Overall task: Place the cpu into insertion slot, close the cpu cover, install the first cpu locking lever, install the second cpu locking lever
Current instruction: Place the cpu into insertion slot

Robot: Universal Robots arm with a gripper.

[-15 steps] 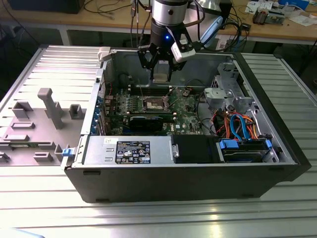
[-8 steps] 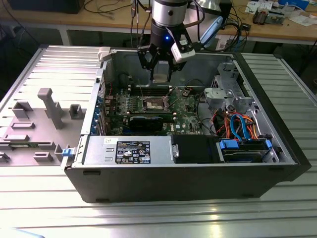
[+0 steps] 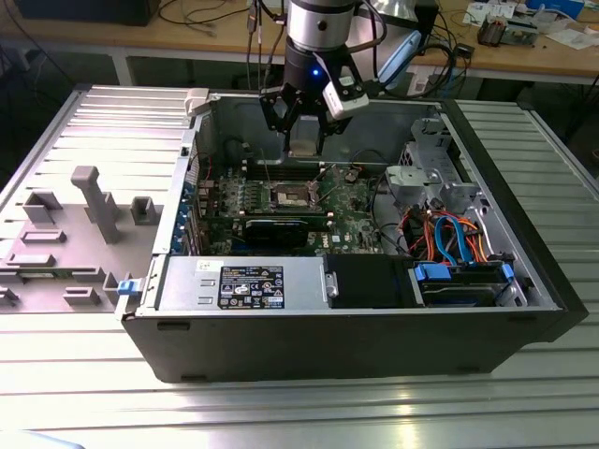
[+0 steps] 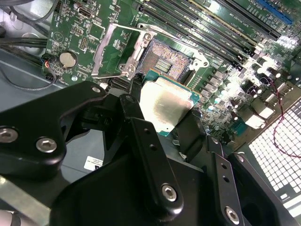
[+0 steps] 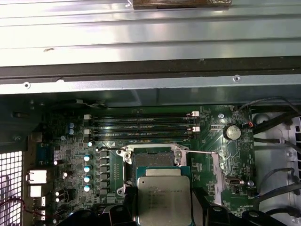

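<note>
The first step of the task was in hand: getting the chip into its socket. The black robot hand hung inside the open black desktop computer case, which lay on its side on a ribbed metal tabletop. Its fingers were closed to the width of the cpu, a small flat square chip with a dull silver-grey metal top, pinching it by two opposite edges with the metal face turned away from the board.

In both wrist views the cpu was held in the air above the green circuit board and not yet seated. It looked to sit close beside the insertion slot, a small square socket with a dark centre and a silvery rim, rather than square over it. The socket was bare inside.

The cpu cover, a thin silvery metal frame with a large central cut-out, was swung open beside the socket, so the way down was unobstructed. The long narrow black memory slots ran just past the socket's far side.

Judging by this, seating the chip called for lining its edges up with the socket rim and keeping it level, so that it would settle flat without scraping the contacts. The cover and both locking levers were not yet done.
</note>
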